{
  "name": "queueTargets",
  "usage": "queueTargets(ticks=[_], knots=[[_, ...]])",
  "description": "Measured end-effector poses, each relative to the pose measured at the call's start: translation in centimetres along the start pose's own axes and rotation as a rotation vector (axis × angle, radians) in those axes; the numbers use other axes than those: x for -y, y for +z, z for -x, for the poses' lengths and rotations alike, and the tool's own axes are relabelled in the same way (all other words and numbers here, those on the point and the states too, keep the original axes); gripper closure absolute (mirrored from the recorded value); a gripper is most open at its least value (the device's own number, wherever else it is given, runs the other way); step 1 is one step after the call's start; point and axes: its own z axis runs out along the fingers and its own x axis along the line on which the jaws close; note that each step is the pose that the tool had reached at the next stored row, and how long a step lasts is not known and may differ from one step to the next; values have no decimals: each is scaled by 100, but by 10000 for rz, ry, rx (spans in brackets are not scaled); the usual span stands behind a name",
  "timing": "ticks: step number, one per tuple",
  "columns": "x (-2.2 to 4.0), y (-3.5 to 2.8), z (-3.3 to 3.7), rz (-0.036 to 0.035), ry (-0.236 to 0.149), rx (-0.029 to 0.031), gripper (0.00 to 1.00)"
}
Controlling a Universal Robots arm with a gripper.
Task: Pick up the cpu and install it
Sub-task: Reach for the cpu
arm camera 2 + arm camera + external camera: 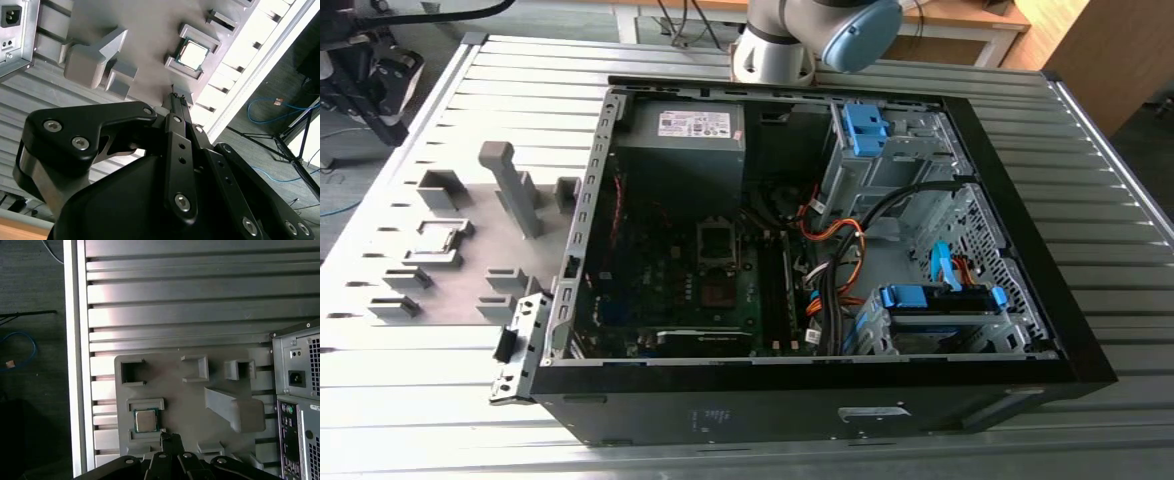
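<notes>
The cpu (145, 420), a small square chip with a silvery top, lies flat in a grey holder block on the grey holder plate (175, 400); it also shows in the second wrist view (194, 54) and the exterior view (438, 237). In both wrist views my gripper (171, 436) (176, 100) hangs well above the plate, its black fingers drawn together to one narrow tip with nothing between them. The tip points close beside the cpu and does not touch it.
The open computer case (1014, 240) lies on the slatted metal table (400, 400), to the exterior view's right of the holder plate. A dark socket frame (718, 240) sits on the motherboard. A tall grey post (514, 190) rises from the plate. The table edge (75, 365) borders dark floor with cables.
</notes>
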Motion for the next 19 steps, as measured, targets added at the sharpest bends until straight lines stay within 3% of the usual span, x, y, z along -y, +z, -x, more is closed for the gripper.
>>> queueTargets(ticks=[4,10,19], knots=[[4,30,-40,0,1,-4,89],[16,80,-65,-12,4,-58,89],[20,87,-55,-13,4,-65,89]])
